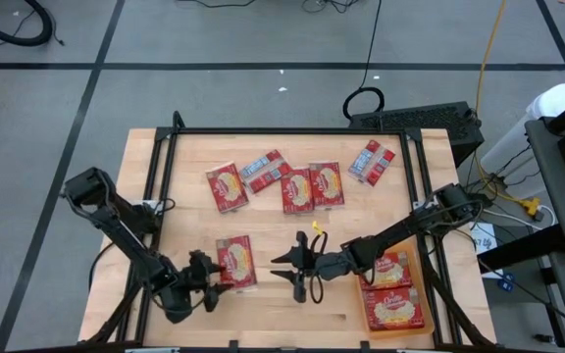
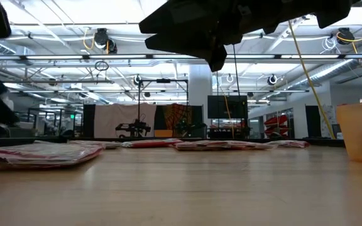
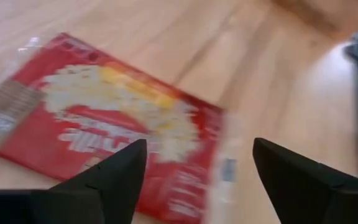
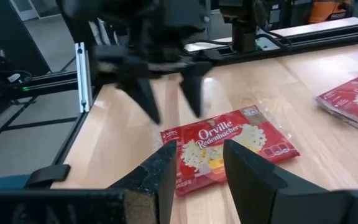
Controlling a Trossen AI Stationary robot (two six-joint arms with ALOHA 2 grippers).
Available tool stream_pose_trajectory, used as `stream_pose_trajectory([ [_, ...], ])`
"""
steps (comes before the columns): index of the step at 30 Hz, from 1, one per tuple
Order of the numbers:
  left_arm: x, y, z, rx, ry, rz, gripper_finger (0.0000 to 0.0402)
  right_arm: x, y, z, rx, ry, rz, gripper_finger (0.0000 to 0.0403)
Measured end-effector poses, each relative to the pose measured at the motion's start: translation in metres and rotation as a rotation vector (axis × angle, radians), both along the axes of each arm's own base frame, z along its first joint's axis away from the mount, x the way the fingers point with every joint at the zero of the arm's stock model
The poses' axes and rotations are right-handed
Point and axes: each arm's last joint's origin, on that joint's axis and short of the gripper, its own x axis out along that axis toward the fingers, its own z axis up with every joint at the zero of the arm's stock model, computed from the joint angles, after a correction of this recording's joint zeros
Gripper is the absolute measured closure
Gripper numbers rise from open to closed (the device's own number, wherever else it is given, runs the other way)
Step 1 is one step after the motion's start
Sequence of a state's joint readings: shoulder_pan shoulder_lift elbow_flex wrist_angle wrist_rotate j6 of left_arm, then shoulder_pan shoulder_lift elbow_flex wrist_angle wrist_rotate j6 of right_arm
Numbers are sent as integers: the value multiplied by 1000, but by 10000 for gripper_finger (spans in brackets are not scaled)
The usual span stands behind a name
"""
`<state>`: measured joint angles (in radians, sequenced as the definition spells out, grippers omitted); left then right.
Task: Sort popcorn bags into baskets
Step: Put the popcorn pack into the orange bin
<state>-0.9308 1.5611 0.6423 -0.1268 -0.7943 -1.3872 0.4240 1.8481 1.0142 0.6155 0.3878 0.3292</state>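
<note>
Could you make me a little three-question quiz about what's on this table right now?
1. True or false: the orange basket already holds popcorn bags.
2. How many bags lie in the far row on the table? A three, B five, C eight.
3. Which arm's fingers stand open right over the near bag?

Key: 1 true, two bags lie in it. 2 B. 3 The left gripper; the right gripper hangs beside it over bare wood, holding nothing.
</note>
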Motion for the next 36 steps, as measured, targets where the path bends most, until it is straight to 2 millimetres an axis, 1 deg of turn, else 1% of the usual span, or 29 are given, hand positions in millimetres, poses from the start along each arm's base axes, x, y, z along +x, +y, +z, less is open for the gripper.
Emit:
stream_pose_trajectory([
  [3, 1, 12, -17, 77, 62, 25, 99, -2, 4, 0, 2, 0, 12, 277],
  [6, 2, 22, -30, 138, 112, 48, 108, -4, 8, 0, 2, 0, 23, 277],
  [9, 4, 28, -36, 178, 156, 53, 125, -4, 10, 0, 3, -1, 27, 277],
  [12, 1, 34, -37, 244, 242, 9, 148, -4, 10, 0, 21, -1, 21, 277],
  [15, -6, 40, -31, 334, 327, -63, 173, -4, 9, 0, 20, -1, 15, 277],
  [17, -11, 48, -23, 385, 384, -100, 188, -2, 6, 0, 20, 0, 6, 277],
  [20, -23, 61, -7, 398, 459, -99, 210, 0, 0, 0, 30, -1, -15, 277],
  [24, -35, 68, 10, 301, 475, -49, 233, 3, -7, 0, 48, -1, -40, 277],
  [27, -41, 66, 16, 235, 443, -32, 243, 5, -12, 0, 47, -1, -54, 277],
  [29, -44, 64, 18, 216, 431, -28, 242, 6, -15, 0, 43, 0, -62, 277],
  [31, -46, 65, 18, 179, 430, 35, 232, 7, -18, -1, 39, 5, -68, 277],
  [33, -49, 70, 17, 152, 479, 96, 212, 8, -21, -1, 36, 10, -74, 277],
  [36, -51, 74, 14, 87, 579, 143, 170, 7, -22, -2, 26, 23, -74, 277],
])
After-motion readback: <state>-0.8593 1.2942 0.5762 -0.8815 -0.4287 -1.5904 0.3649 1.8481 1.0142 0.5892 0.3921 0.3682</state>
